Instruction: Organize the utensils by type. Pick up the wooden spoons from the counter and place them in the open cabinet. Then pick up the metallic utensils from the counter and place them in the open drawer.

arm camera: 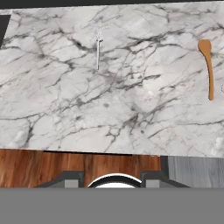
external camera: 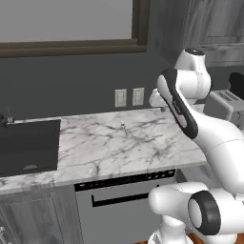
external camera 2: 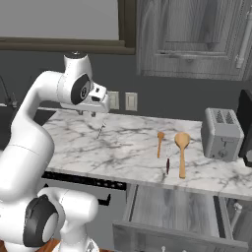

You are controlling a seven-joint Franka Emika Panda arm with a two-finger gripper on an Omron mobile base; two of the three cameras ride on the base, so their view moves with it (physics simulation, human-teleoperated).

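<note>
Drawer (external camera 2: 177, 209) sat pulled out under the counter (external camera 2: 133, 147). Gripper (external camera 2: 87, 114) hung above the marble by the outlets, holding nothing; jaw width unclear. Fork (arm camera: 98, 52) lay below it. Two spoons (external camera 2: 181, 153) lay apart near the toaster (external camera 2: 222, 134).

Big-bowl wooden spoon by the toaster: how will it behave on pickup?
The big-bowl wooden spoon looks rigid and probably light. Its long thin handle lies flat on the counter, so fingers get little clearance. Gripped far from the bowl, it may tilt bowl-down.
</note>
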